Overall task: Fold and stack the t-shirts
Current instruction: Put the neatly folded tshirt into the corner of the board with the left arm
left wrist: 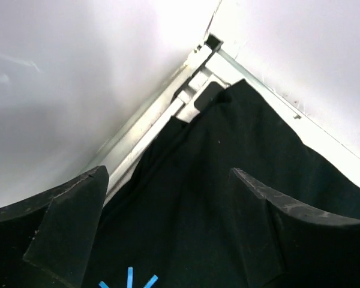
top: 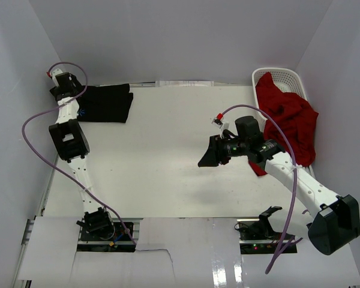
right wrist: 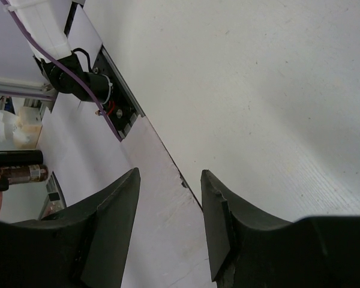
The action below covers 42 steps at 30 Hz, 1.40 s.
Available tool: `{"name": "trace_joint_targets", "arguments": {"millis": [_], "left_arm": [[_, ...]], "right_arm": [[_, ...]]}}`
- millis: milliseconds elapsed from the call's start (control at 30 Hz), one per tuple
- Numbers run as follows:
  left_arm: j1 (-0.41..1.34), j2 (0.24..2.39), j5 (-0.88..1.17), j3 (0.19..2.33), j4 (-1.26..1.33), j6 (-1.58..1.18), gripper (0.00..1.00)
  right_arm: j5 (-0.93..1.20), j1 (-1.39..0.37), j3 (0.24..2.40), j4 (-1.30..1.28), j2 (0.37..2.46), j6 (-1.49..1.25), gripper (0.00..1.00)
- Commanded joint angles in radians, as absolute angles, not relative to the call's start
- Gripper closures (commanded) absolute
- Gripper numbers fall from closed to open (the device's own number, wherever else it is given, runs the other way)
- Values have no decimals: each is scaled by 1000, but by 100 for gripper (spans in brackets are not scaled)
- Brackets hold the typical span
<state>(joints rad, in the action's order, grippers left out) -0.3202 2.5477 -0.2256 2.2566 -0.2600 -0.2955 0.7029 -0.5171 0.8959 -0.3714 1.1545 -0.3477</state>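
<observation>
The left pincer [left wrist: 168, 174] hangs over the black t-shirt [top: 108, 103], its fingers [left wrist: 69, 225] spread wide with nothing between them and the cloth lying just below. This shirt lies folded in the far left corner of the tabletop [top: 168, 162], with one side close to the left wall.

The right pincer [top: 207, 155] hovers above the middle of the tabletop, about half open and holding nothing. It is well apart from the red t-shirt [top: 291, 123], which hangs out of the white basket [top: 288, 73] at the far right corner and spills onto the surface.

The left wrist view shows the shirt's light-blue star mark [left wrist: 129, 279] just beneath the pincer, and a metal rail [left wrist: 162, 126] along the tabletop's edge beside the cloth. From above, that mark is only a small blue speck. The right wrist view shows bare surface under the fingers and the left arm's base [right wrist: 87, 87] at the near edge.

A broad stretch of white tabletop lies between the two shirts.
</observation>
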Motion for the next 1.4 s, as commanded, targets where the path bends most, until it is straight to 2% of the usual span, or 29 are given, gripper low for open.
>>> {"name": "trace_joint_targets", "arguments": {"millis": [0, 167, 333, 533, 600, 700, 767, 800, 833, 1000, 1367], "left_arm": [[-327, 2438, -206, 2272, -190, -304, 7], [-313, 2289, -129, 2157, -158, -327, 8], [-285, 2008, -75, 1860, -159, -325, 10], [-285, 1647, -60, 1535, -280, -340, 7], [-284, 1565, -37, 1479, -362, -371, 2], [-284, 1406, 29, 1362, -443, -423, 2], [-284, 1292, 78, 1275, -488, -440, 2], [-282, 1254, 118, 1243, -498, -448, 2], [-282, 1174, 144, 1209, -506, -456, 2], [-282, 962, 334, 1008, -518, -426, 2], [-258, 683, 419, 818, -617, -423, 2]], "right_arm": [[729, -515, 922, -350, 1129, -364, 48], [739, -514, 908, -331, 1115, -373, 48], [726, -514, 931, -344, 1111, -348, 48], [723, -514, 960, -362, 1098, -308, 41], [721, -512, 960, -359, 1095, -308, 40], [716, -511, 960, -360, 1097, -316, 32], [712, -509, 956, -364, 1097, -325, 23], [707, -509, 953, -357, 1089, -325, 3], [703, -509, 950, -354, 1082, -325, 10], [733, -508, 965, -339, 1048, -311, 10], [668, -508, 940, -334, 983, -296, 10]]}}
